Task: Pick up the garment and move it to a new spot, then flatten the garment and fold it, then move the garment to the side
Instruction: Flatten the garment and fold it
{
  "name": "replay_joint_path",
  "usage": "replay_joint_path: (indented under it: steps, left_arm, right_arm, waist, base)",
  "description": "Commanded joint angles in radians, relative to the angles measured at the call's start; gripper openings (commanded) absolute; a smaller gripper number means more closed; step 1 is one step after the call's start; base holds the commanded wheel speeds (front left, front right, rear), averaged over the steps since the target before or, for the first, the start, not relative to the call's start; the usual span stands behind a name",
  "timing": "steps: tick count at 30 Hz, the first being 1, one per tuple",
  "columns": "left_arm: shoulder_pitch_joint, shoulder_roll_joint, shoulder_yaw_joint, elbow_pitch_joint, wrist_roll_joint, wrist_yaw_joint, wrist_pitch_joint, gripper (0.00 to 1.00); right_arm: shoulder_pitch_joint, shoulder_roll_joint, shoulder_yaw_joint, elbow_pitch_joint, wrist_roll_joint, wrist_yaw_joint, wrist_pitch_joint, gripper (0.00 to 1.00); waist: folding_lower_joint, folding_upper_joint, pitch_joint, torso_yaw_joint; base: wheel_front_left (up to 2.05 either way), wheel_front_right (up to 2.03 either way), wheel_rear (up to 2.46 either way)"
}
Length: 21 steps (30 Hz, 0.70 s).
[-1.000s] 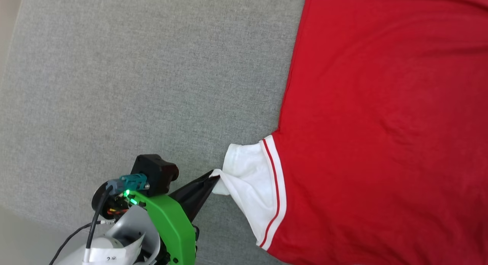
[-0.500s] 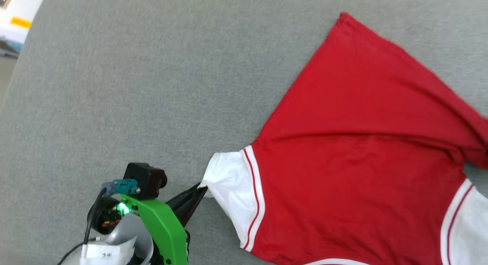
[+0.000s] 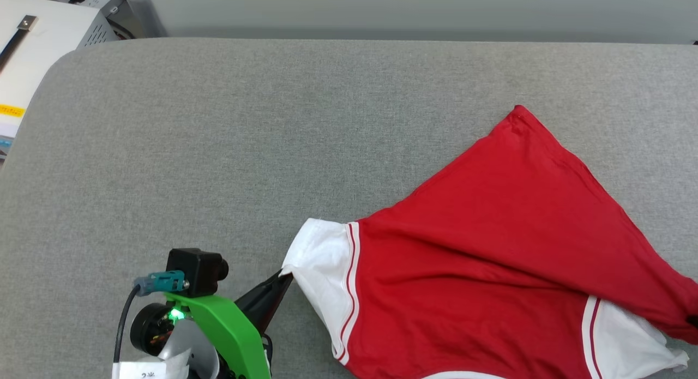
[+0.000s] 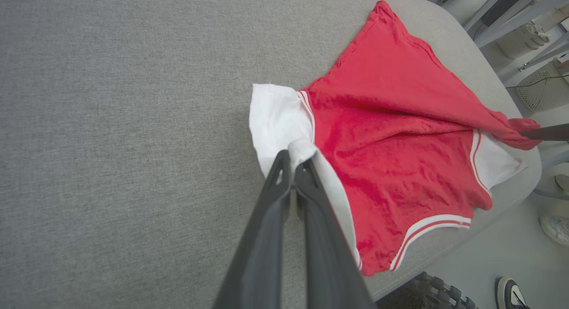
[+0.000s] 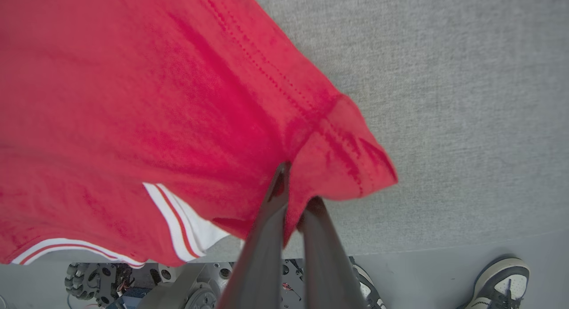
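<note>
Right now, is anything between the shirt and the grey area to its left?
Nothing visible does. The left gripper and right gripper are shut on the garment, and the grey surface beside it shows no obstacle.

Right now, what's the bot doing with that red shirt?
Both arms have the garment. The left gripper is shut on the edge of a white sleeve, and the right gripper is shut on a red hem corner at the opposite side. The shirt is stretched between them on the grey padded surface, near its front edge. It is creased and not flat, and no fold has been made yet.
</note>
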<state>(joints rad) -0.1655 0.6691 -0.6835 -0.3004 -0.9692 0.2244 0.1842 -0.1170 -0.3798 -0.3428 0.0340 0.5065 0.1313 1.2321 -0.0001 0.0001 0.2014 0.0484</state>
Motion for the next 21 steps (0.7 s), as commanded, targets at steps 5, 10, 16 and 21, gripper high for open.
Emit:
replay_joint_path:
  steps: [5,10,16,21]
  left_arm:
    - [-0.009,-0.028,0.009,0.025,0.002,0.004,-0.025,0.00]
    - [-0.020,-0.048,0.005,0.038,0.003,-0.003,-0.036,0.00]
    - [-0.024,-0.047,0.015,0.027,0.001,-0.007,-0.047,0.00]
    - [-0.030,-0.034,0.014,0.000,0.016,-0.003,-0.046,0.00]
  right_arm:
    - [0.077,0.056,-0.031,-0.016,-0.015,-0.001,0.011,0.00]
    - [0.106,0.075,-0.037,-0.005,-0.025,-0.001,0.009,0.00]
    - [0.080,0.048,-0.008,-0.043,0.007,-0.001,0.015,1.00]
    - [0.017,-0.012,0.038,-0.149,0.057,-0.001,0.062,1.00]
  waist:
    - [0.0001,-0.0001,-0.012,-0.007]
    - [0.0001,-0.0001,-0.003,-0.004]
    - [0.0001,-0.0001,0.010,-0.004]
    - [0.0001,-0.0001,0.033,0.003]
  base:
    - [0.00,0.00,0.00]
    - [0.00,0.00,0.00]
    - [0.00,0.00,0.00]
    - [0.00,0.00,0.00]
